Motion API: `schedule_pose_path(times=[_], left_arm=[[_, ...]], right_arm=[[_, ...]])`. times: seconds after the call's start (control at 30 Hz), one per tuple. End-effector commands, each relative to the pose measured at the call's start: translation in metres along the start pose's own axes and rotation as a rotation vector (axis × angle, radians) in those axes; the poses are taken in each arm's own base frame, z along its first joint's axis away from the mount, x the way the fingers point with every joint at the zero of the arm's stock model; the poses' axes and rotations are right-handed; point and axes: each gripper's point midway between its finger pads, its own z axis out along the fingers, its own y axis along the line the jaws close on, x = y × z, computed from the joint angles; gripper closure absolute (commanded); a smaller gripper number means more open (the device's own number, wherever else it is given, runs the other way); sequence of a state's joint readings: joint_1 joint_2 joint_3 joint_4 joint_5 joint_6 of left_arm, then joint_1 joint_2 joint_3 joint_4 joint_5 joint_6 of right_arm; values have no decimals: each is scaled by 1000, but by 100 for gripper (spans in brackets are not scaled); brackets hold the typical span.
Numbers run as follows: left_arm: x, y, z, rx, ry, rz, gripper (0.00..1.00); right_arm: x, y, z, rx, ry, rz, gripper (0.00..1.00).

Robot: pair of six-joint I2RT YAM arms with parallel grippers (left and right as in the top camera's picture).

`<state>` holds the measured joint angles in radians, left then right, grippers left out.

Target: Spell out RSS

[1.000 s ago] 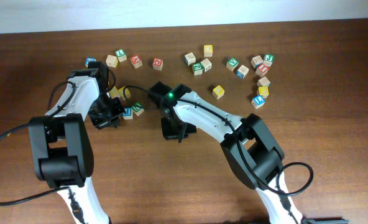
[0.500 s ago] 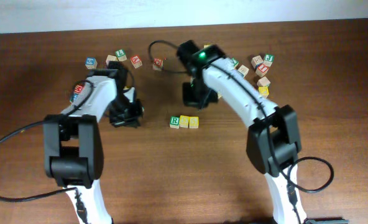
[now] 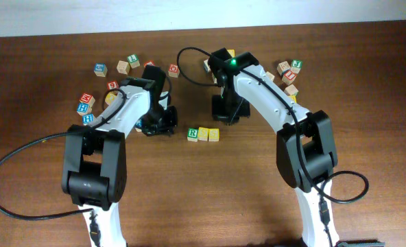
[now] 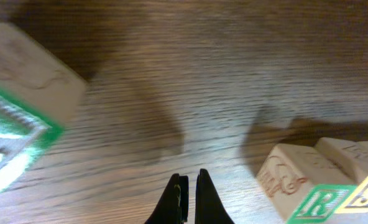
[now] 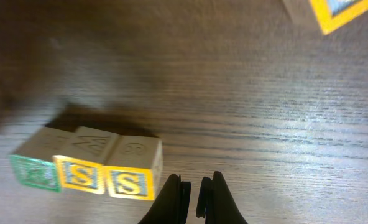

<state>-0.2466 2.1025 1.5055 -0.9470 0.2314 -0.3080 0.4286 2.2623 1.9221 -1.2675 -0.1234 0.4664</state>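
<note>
in right wrist view, s cubes (image 5: 129, 180) legible; overhead shows only yellow.

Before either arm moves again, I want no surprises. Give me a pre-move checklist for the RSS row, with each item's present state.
1. R cube sits at the left end of the row: ok.
2. The first S cube and second S cube follow it, touching, in one line: ok.
3. All three letters face up and read the same way: ok.
4. Left gripper is shut, empty and apart from the R cube: ok.
5. Right gripper is shut and empty: ok. Its clearance from the second S cube: ok.
6. The loose green-edged cube lies apart from the row: ok.
</note>
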Motion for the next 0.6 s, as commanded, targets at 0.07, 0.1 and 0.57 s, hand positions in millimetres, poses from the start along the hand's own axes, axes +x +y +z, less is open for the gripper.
schedule_pose_path(times=[0.07, 0.1, 0.57], left_arm=[[-4, -19, 5, 26, -19, 0, 100], [-5, -21, 5, 28, -24, 3, 100], [1, -39, 9, 35, -25, 31, 100]], right_arm=[[4, -6, 14, 17, 34, 2, 96], [5, -6, 16, 18, 35, 1, 96], [22, 2, 46, -70, 105, 7, 96]])
